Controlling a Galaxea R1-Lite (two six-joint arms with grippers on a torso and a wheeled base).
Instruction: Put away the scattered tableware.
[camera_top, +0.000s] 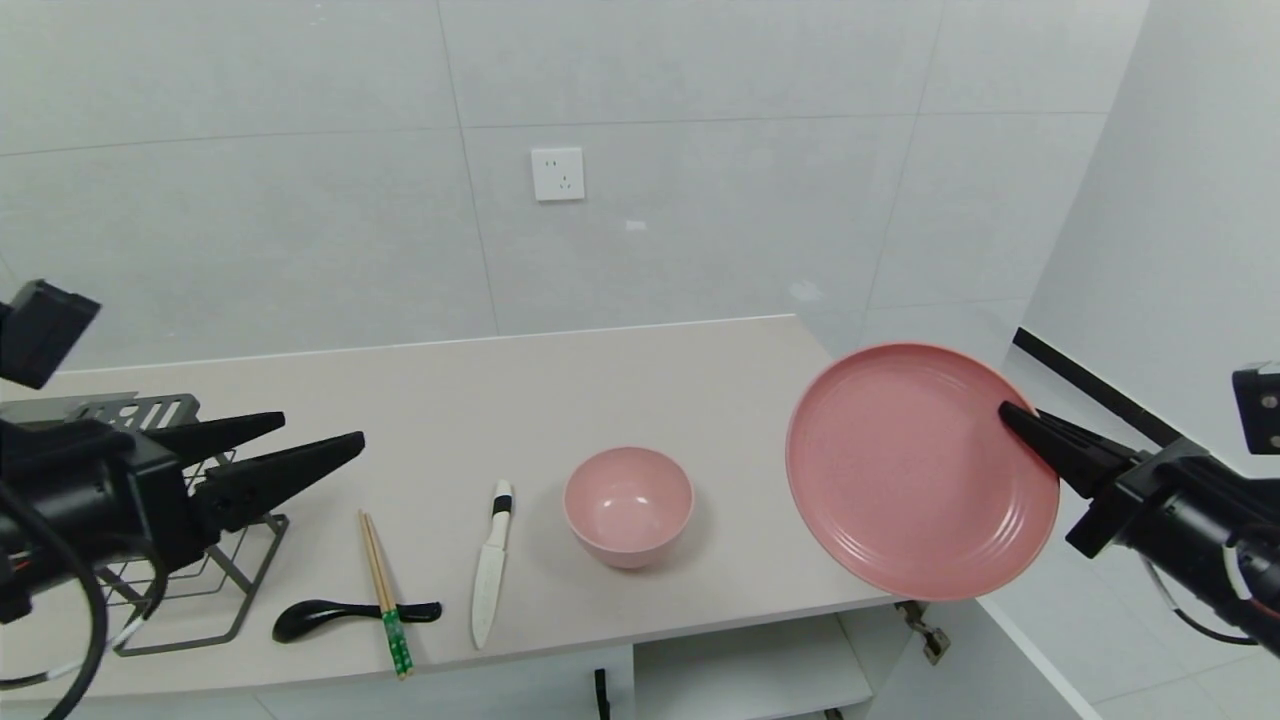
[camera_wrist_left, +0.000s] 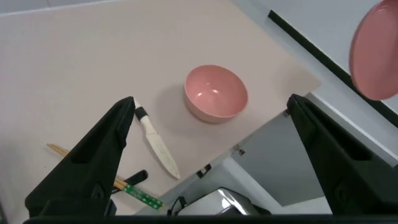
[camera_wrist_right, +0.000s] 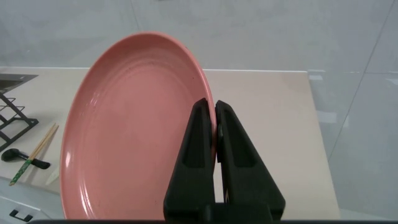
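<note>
Starting at the left edge of the head view, middle height: left claw (camera_top: 322, 428), released. Hangs with both black fingers spread wide and nothing between them, pointing right. Below it, a dark wire rack (camera_top: 215, 585), standing at the lower left on the pale desk (camera_top: 600, 385).

Just right of the wire rack's foot, near the desk's front edge: black spoon (camera_top: 305, 618), lying flat, bowl end to the left, handle to the right. Across that handle and touching it, a pair of wooden chopsticks (camera_top: 380, 580), green-patterned ends toward the front edge.

Further right, apart from the chopsticks: knife (camera_top: 489, 580) with a pale blade, lying flat, black-and-white handle toward the wall. Just beside it, at the centre of the frame: pink bowl (camera_top: 628, 505), upright on the desk.

High on the tiled wall behind, upper centre: white wall socket (camera_top: 558, 173). Under the desk's front edge, lower centre-right: an open white shelf (camera_top: 750, 670).

Right of centre: pink plate (camera_top: 905, 470), off the desk, up in the air and tilted steeply, ribbed face turned toward the camera, lower left part overlapping the desk's right corner in the picture.

At the right edge: right claw (camera_top: 1003, 410), clenched on the plate's right-hand rim, black fingers pressed together with the rim pinched between them.
</note>
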